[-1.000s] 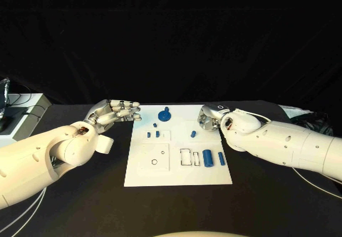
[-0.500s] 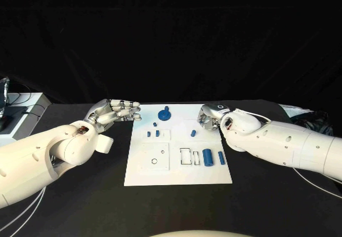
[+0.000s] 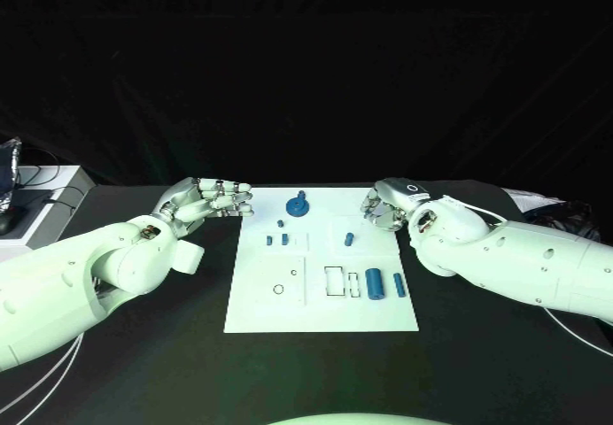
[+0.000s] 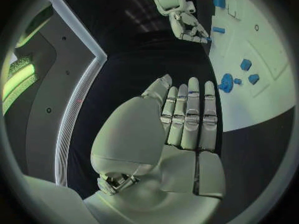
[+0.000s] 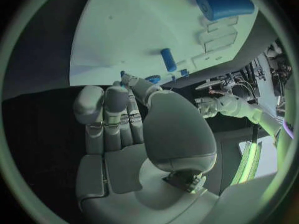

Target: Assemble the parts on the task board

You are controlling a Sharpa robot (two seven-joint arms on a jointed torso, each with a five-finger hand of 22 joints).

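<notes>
task board (image 3: 322,301): white | parts (image 3: 375,282): blue | table (image 3: 166,354): black | left hand (image 3: 205,200): silver | right hand (image 3: 384,205): silver | arms (image 3: 77,283): white

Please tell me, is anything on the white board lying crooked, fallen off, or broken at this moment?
Nothing stands out. The white rectangular task board lies flat and square on the black table. The small blue parts all sit on it except one held in the right hand's fingertips, none off its edge. No damage shows. The left robot hand and right robot hand flank its far corners.
</notes>
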